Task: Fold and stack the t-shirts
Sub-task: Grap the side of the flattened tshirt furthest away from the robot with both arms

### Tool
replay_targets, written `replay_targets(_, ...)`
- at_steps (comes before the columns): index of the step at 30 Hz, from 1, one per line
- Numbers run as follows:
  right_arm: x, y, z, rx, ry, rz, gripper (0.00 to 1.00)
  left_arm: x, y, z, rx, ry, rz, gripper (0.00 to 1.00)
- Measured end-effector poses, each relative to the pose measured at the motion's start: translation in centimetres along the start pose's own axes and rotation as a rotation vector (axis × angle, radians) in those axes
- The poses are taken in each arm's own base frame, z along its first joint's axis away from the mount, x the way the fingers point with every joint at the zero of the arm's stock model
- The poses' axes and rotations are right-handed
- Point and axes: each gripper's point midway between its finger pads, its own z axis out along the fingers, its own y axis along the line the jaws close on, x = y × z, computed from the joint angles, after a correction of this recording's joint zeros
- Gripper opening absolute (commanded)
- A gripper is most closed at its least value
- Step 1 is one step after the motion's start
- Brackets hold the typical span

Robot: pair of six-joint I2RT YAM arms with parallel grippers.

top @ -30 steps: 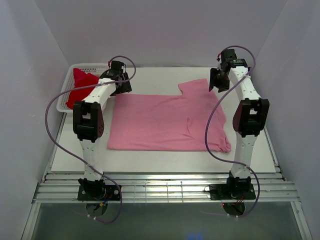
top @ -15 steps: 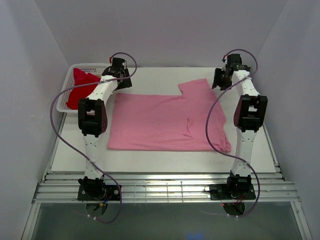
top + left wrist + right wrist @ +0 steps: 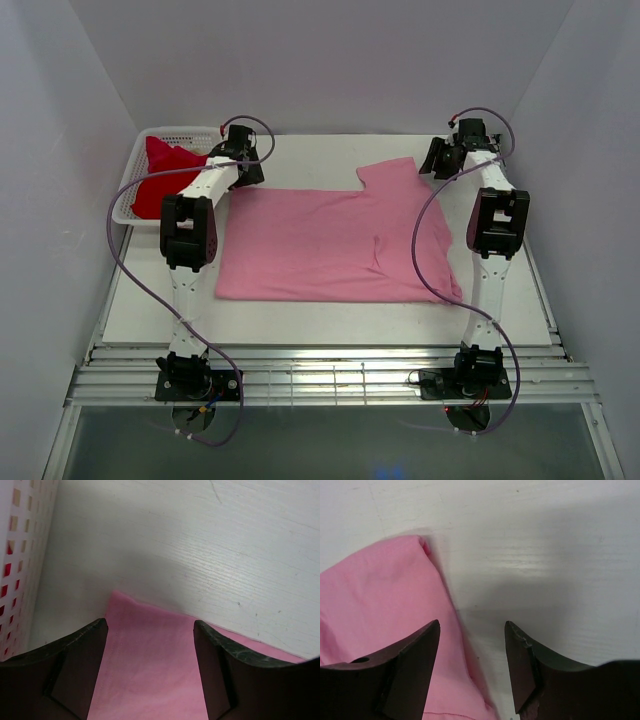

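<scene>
Above pink t-shirt [image 3: 320,245], left hand [image 3: 150,627], right hand [image 3: 472,626], spread

The left arm [image 3: 186,232] rises from its base, folds at a high elbow, and reaches forward. At the end of that reach the left gripper [image 3: 150,629] points downward. Its jaws stand wide apart, and the dark fingers [image 3: 75,670] close on nothing (one on each side of an open gap). The right arm [image 3: 497,222] takes a similar stretched pose. The right gripper [image 3: 472,630] also faces downward with its jaws parted. Each gripper lies beyond its own elbow, and the two are well apart from each other.
</scene>
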Motion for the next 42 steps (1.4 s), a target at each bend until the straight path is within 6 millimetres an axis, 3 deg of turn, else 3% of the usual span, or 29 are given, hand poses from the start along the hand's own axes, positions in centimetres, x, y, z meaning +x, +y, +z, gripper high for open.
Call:
replay_targets(7, -1.2, 1.5, 1.2, -0.087, -0.054, 0.04, 0.61, 0.2, 0.3, 0.1, -0.016, -0.001, -0.002, 0.8)
replay_targets(14, -0.9, 2.5, 1.4, -0.121, -0.046, 0.042, 0.6, 0.7, 0.7, 0.4, -0.032, 0.008, 0.001, 0.8)
replay_targets(17, -0.6, 3.1, 1.6, -0.138, -0.038, 0.03, 0.54, 0.7, 1.0, 0.5, -0.035, 0.009, -0.007, 0.8)
replay_targets(24, 0.9, 5.8, 2.3, -0.155, 0.0, -0.027, 0.21, 0.9, 1.5, 0.8, -0.044, 0.018, -0.023, 0.8)
replay_targets(28, 1.6, 7.1, 2.8, -0.138, 0.011, -0.06, 0.14, 1.1, 1.6, 0.9, -0.045, 0.023, -0.026, 0.81)
replay_targets(42, 0.9, 5.4, 2.7, -0.038, -0.031, -0.086, 0.14, 1.6, 1.6, 1.0, -0.034, 0.035, -0.03, 0.8)
